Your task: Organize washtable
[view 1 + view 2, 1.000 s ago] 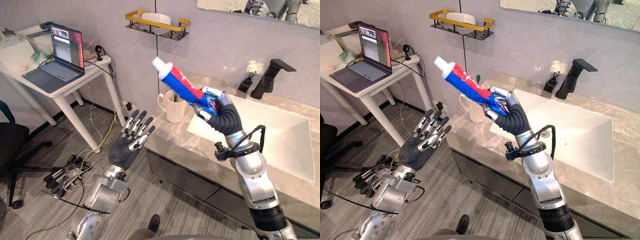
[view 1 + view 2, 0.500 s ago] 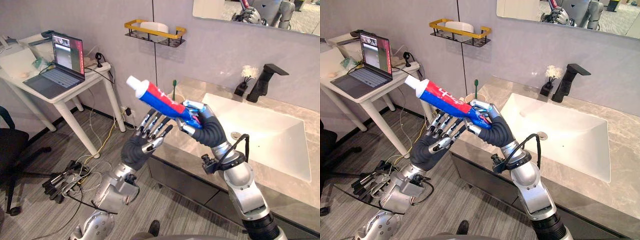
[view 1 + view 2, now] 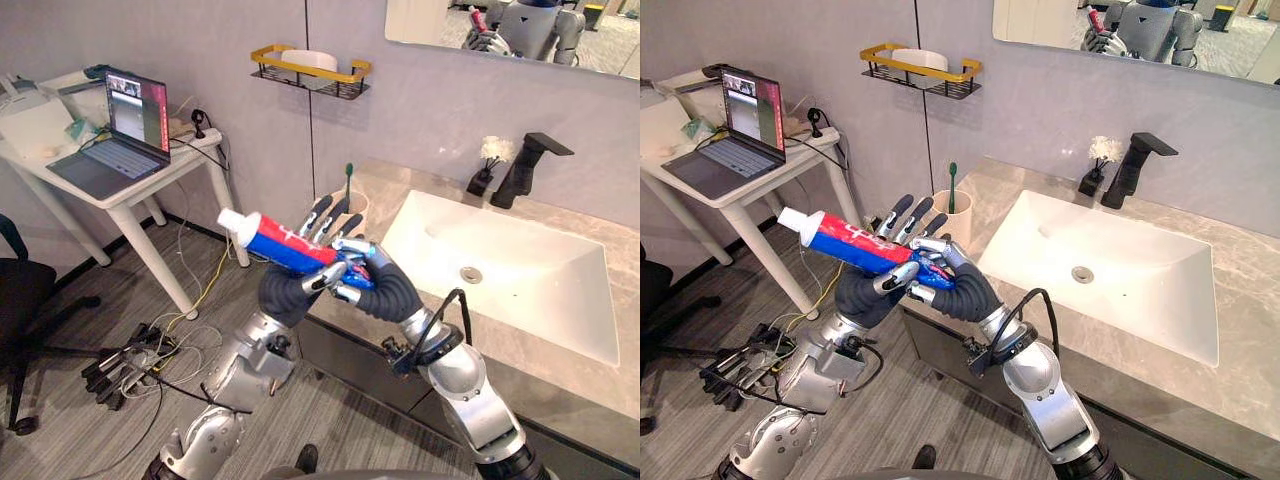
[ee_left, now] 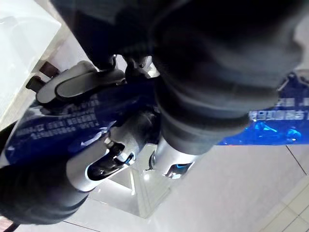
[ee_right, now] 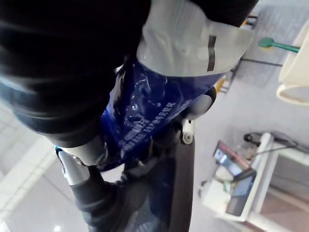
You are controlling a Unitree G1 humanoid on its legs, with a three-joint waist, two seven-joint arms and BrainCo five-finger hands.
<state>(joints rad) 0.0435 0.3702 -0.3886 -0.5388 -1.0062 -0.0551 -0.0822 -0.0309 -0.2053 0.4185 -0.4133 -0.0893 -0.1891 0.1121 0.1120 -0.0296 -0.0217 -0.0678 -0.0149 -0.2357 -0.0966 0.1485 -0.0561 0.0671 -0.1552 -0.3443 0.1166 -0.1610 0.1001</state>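
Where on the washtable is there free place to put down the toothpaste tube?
The marble counter right of the sink is bare, also the strip before it. Crowded: the left corner with cup and toothbrush, the back edge with faucet and flower vase.

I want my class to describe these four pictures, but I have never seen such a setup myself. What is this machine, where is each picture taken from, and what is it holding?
It is a humanoid robot with two arms and fingered hands. The two wide pictures come from the cameras in its head, looking down. The two close ones come from a camera on each wrist. Its right hand grips a toothpaste tube by the flat end, and its left hand holds straight fingers behind the tube. On the stone counter stands a cup with a green toothbrush in it. Beside the cup are a white sink and a black tap.
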